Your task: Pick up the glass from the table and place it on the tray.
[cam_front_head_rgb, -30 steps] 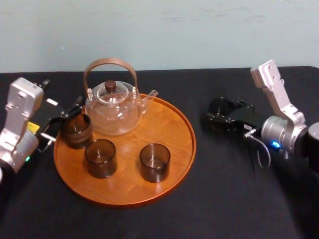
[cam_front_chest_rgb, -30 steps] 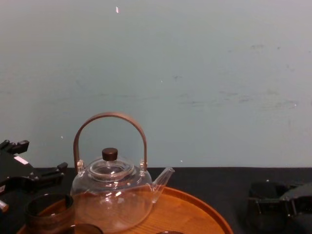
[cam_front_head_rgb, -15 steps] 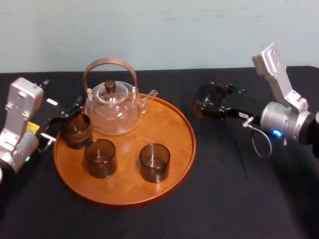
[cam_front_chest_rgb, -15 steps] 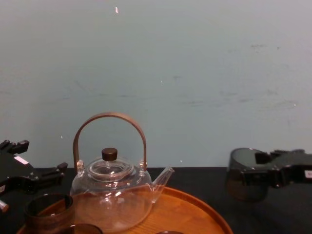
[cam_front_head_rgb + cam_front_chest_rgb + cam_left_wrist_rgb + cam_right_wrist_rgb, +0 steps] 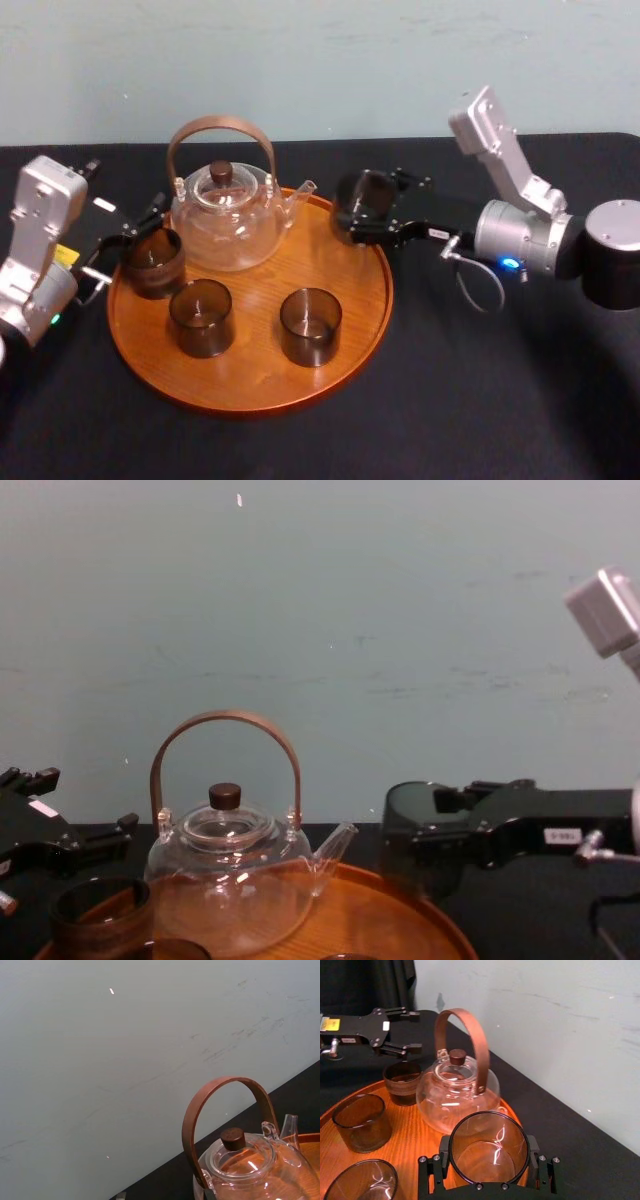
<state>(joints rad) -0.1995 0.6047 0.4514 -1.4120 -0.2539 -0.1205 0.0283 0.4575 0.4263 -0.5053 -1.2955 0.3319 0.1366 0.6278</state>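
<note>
Glass (image 5: pixel 360 190), partly hidden by the right pincer (image 5: pixel 368 208) clamping it, hangs over the tray (image 5: pixel 250 405) rim; left pincer (image 5: pixel 135 238) gapes opposite.

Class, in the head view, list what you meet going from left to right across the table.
Open left tool → dark brown glass cup by the round orange-brown wooden tray's left rim → smoky brown glass cup → second smoky glass cup → dark glass gripped in the right tool.

The table (image 5: pixel 450 400) is covered in black cloth. 1 thing lies directly on it: the tray (image 5: pixel 250 370), round, of orange-brown wood with a low rim. It sits left of the middle, its far rim near the table's back edge.
</note>
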